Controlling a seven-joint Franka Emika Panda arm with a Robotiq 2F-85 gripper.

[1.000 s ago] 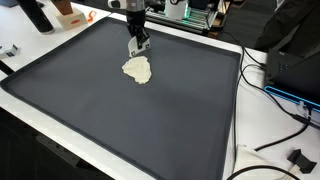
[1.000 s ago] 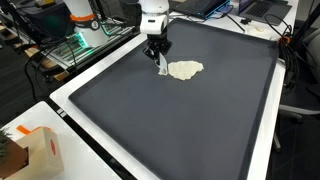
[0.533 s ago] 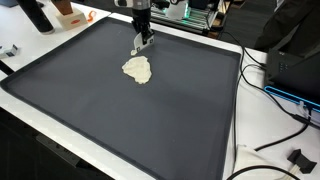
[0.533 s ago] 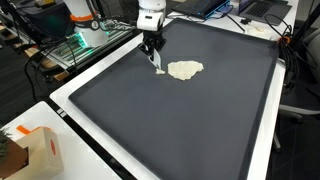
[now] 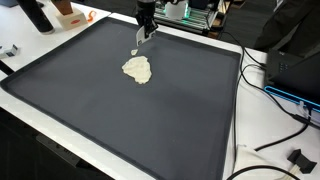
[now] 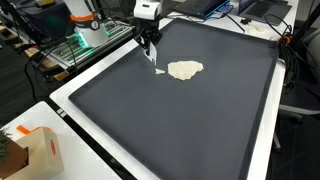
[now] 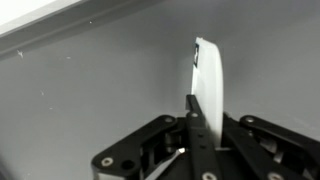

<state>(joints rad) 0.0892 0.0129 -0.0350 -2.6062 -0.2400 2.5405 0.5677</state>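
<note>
Clearance over the dark mat [image 5: 170,120] is open from its centre out to three of its edges; the only low obstacles, a flat cream patch [image 5: 137,69] and a small cream scrap beside it, lie toward the far edge and rise barely above the surface; passage on every side of them is unobstructed. Between the patch and the far edge, the gripper [image 5: 143,36], clamped on a hanging white strip [image 5: 138,46], occupies the air space above the mat; the strip's tip hangs clear of the patch. Beyond the mat, the tabletop [image 5: 40,140] margin is narrow; cables [image 5: 262,140] cross it at one side edge; a cardboard box [image 6: 38,150] stands at one corner; a dark bottle [image 5: 36,14] and electronics [image 5: 196,12] stand off opposite side edges.
</note>
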